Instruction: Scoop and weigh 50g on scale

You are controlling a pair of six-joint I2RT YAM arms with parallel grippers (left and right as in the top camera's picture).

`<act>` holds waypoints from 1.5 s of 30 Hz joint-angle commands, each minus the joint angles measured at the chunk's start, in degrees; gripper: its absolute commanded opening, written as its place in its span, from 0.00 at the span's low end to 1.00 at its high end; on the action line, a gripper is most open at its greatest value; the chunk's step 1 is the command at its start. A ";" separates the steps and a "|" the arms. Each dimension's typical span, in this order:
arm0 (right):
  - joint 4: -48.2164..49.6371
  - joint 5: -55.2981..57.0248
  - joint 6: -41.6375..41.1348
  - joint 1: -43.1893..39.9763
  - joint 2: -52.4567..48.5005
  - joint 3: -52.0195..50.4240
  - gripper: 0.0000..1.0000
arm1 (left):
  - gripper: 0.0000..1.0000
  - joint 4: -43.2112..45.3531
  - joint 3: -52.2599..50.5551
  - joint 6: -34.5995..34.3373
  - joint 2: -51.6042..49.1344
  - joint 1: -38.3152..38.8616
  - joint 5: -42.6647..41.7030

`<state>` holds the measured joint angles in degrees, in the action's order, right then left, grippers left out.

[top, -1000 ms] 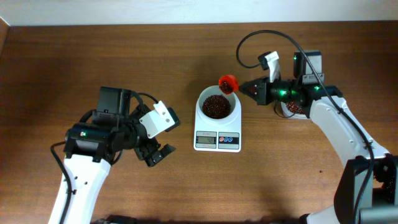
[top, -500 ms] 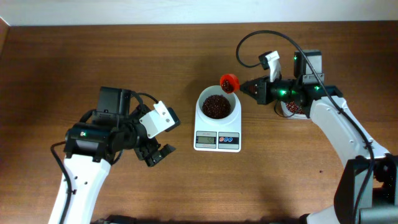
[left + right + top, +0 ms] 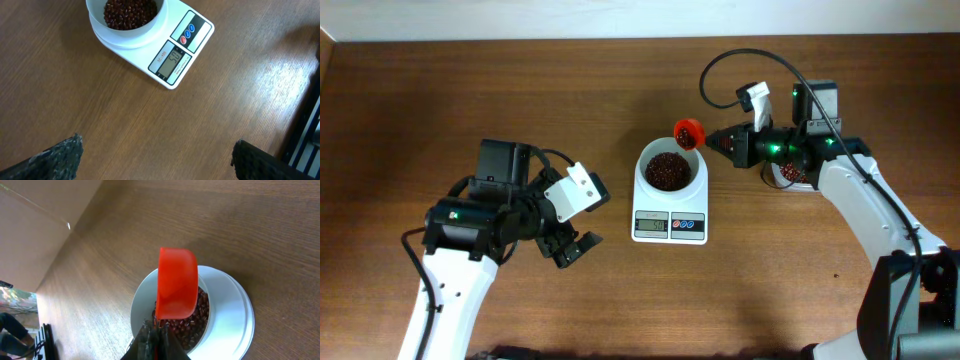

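The scale [image 3: 669, 205] sits near the middle of the table [image 3: 620, 80]. Seen from overhead, its long axis runs from the far side to the near side. The grey display [image 3: 651, 226] and the round buttons [image 3: 688, 225] point toward the near edge, and the white bowl [image 3: 642, 172] stands on the far end. In the left wrist view the scale lies on a diagonal, with its display corner turned toward the camera. A heap of dark reddish-brown beans [image 3: 667, 170] fills the bottom of the bowl. The right hand [image 3: 713, 141] is clamped tight on the handle of a red scoop [image 3: 688, 132]. The handle runs sideways from the hand toward the bowl, and the cup hangs over the bowl's far right rim. A clear tub [image 3: 790, 176] of beans shows partly behind the right arm. The left hand [image 3: 575, 248] is spread wide and holds nothing, hovering over bare table to the left of the scale and well apart from it.
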<state>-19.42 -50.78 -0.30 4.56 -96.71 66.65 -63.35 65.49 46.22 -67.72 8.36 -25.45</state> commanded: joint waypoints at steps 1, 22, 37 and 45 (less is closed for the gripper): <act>0.22 -1.27 -0.66 -0.13 -0.11 0.55 0.04 | 0.99 0.09 -0.02 -0.50 0.13 0.22 -0.20; -6.93 -1.31 -0.61 -20.90 -0.09 0.55 0.04 | 0.99 0.09 -0.02 -0.50 0.13 0.22 -0.20; -16.00 -0.52 15.06 -36.79 1.09 1.46 0.04 | 0.99 0.09 -0.02 -0.50 0.13 0.22 -0.20; -18.21 27.23 16.65 -27.17 4.42 2.95 0.04 | 0.99 0.09 -0.02 -0.50 0.13 0.22 -0.20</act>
<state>-37.15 -31.24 14.20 -24.36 -93.36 68.49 -63.35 65.45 46.22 -67.72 8.36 -25.45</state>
